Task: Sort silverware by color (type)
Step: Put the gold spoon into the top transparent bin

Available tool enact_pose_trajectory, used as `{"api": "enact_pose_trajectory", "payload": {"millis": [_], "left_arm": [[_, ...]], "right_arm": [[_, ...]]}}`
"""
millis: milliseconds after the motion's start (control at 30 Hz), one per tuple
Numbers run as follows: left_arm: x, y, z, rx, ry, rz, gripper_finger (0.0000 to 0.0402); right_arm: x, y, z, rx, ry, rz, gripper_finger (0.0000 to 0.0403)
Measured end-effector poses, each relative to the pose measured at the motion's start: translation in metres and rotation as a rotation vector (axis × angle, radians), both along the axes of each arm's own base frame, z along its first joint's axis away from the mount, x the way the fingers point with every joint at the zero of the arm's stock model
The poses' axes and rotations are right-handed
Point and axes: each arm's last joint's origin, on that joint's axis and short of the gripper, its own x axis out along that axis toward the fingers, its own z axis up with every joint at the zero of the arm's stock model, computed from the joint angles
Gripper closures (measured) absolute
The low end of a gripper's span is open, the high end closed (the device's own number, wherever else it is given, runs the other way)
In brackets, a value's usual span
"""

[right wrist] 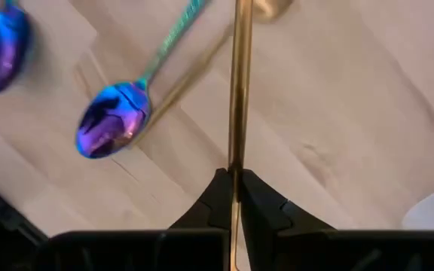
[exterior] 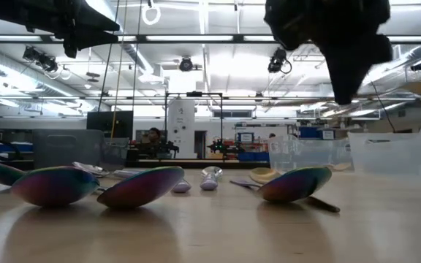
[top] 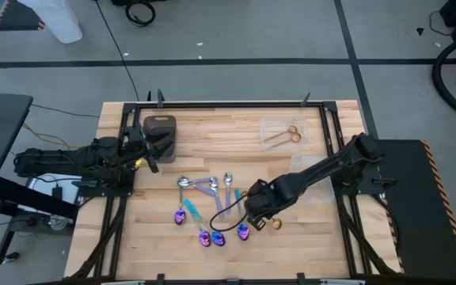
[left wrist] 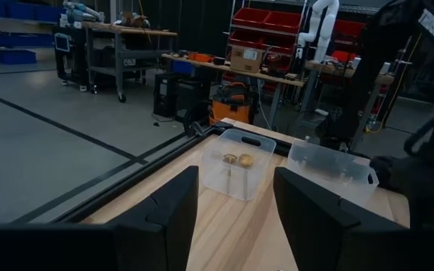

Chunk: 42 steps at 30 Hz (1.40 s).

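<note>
Your right gripper (right wrist: 234, 181) is clamped on the slim handle of a shiny gold metal spoon (right wrist: 239, 90), held over the front of the wooden desk (top: 307, 245). Just beside it lie the iridescent purple-blue spoons with teal handles (top: 204, 236), and behind those the silver spoons (top: 212, 184) with lavender handles. Two more gold spoons (top: 290, 134) sit in a clear plastic container (top: 269, 125) at the back. Your left gripper (left wrist: 236, 207) waits, fingers apart, above the dark grey rectangular tray (top: 163, 127).
</note>
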Motion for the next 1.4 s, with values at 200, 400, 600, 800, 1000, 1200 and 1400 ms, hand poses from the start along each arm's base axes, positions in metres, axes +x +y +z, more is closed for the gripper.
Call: {"api": "enact_pose_trajectory", "payload": {"millis": [200, 400, 600, 800, 1000, 1200, 1400], "left_arm": [[0.0, 0.0, 0.0, -0.002, -0.001, 0.0, 0.0219], [0.0, 0.0, 0.0, -0.002, -0.001, 0.0, 0.0219], [0.0, 0.0, 0.0, -0.002, -0.001, 0.0, 0.0219], [0.0, 0.0, 0.0, 0.0, 0.0, 0.0, 0.0219], [0.0, 0.0, 0.0, 0.021, 0.01, 0.0, 0.0219], [-0.001, 0.0, -0.003, -0.002, 0.028, 0.0, 0.0219], [-0.001, 0.0, -0.008, -0.002, 0.08, 0.0, 0.0219]], "right_arm": [[-0.008, -0.011, 0.029, -0.034, -0.113, 0.074, 0.0385], [-0.018, -0.022, 0.053, -0.066, -0.203, 0.12, 0.0385], [-0.025, -0.03, 0.069, -0.13, -0.272, 0.238, 0.0385], [-0.025, -0.041, 0.081, -0.198, -0.349, 0.299, 0.0385], [-0.022, -0.046, 0.082, -0.206, -0.365, 0.255, 0.0385], [-0.019, -0.052, 0.08, -0.253, -0.362, 0.334, 0.0385], [-0.015, -0.069, 0.081, -0.313, -0.351, 0.341, 0.0385]]}}
